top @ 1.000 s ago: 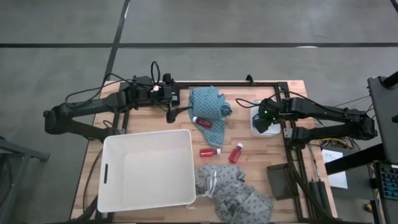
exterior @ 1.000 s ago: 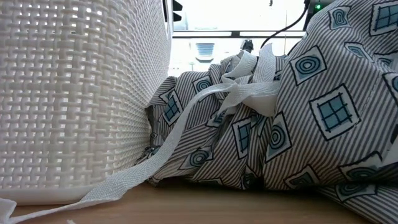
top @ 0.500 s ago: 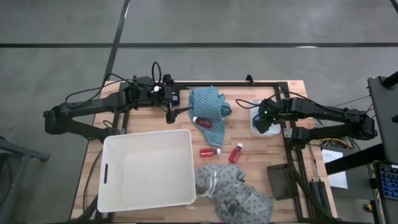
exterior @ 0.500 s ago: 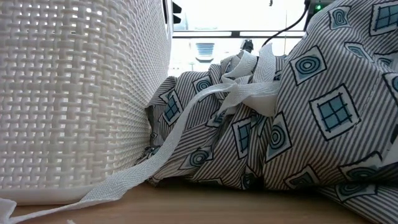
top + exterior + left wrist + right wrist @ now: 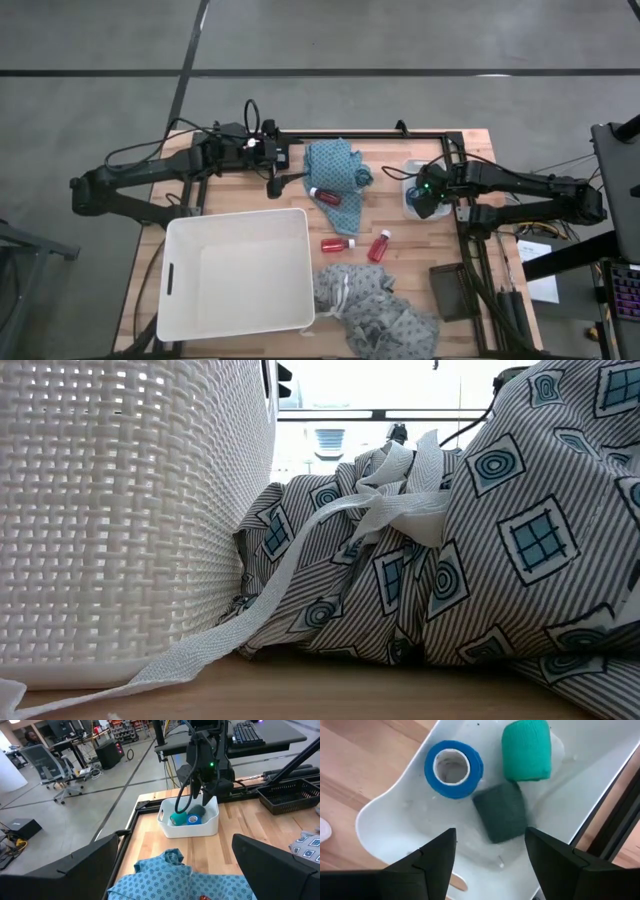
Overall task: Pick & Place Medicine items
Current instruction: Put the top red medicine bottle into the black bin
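Right end effector (image 5: 490, 851): fingers spread apart, empty, poised over small white tray (image 5: 412, 196) at the desk's (image 5: 400, 270) right edge; tray contents: teal-green roll (image 5: 526, 751), blue roll (image 5: 453, 768), dark grey-green roll (image 5: 501, 818), the three close together; left end effector (image 5: 272, 187): fingers apart, empty, near the far edge beside teal cloth (image 5: 334, 170); one red bottle (image 5: 323, 196) on that cloth; two red bottles (image 5: 338, 244) (image 5: 380, 246) on bare wood between white basket (image 5: 238, 272) and tray; patterned grey cloth (image 5: 378, 312) at near edge
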Motion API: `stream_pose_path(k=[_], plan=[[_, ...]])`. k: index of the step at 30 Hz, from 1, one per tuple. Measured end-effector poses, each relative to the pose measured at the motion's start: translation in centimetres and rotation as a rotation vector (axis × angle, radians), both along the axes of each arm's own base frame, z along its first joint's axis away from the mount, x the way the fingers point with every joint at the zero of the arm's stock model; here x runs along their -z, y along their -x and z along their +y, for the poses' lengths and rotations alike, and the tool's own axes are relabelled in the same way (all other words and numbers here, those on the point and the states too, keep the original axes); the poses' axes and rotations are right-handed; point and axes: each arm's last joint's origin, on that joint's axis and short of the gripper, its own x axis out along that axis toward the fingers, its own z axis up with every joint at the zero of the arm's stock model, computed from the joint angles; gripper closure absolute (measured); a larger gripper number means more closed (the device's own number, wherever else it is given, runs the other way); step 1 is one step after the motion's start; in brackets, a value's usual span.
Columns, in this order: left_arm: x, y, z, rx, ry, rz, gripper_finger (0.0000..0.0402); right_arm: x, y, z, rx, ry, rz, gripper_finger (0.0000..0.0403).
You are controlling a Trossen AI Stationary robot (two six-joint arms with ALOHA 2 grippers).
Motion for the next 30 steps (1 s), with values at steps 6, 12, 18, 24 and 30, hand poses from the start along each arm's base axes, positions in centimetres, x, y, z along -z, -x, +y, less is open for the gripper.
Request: stream_pose_path(k=[6, 12, 18, 24, 30], plan=[[0.0, 0.0, 0.0, 0.000, 0.000, 0.000, 0.0007, -0.3, -0.2, -0.1, -0.003, 0.011, -0.029, 0.0168], [0.0, 0.0, 0.0, 0.000, 0.000, 0.002, 0.0007, -1.7, -1.2, -0.4, -0.036, 0.071, -0.180, 0.0168], [0.1, 0.0, 0.0, 0.000, 0.001, 0.007, 0.0007, -3.0, -2.7, -0.9, -0.187, 0.185, -0.327, 0.0168], [0.3, 0.1, 0.0, 0.001, 0.005, 0.027, 0.0007, -3.4, -4.5, -1.4, -0.305, 0.258, -0.431, 0.0168], [0.4, 0.1, 0.0, 0.001, 0.009, 0.043, 0.0007, -3.8, -5.8, -1.5, -0.437, 0.267, -0.523, 0.0168]])
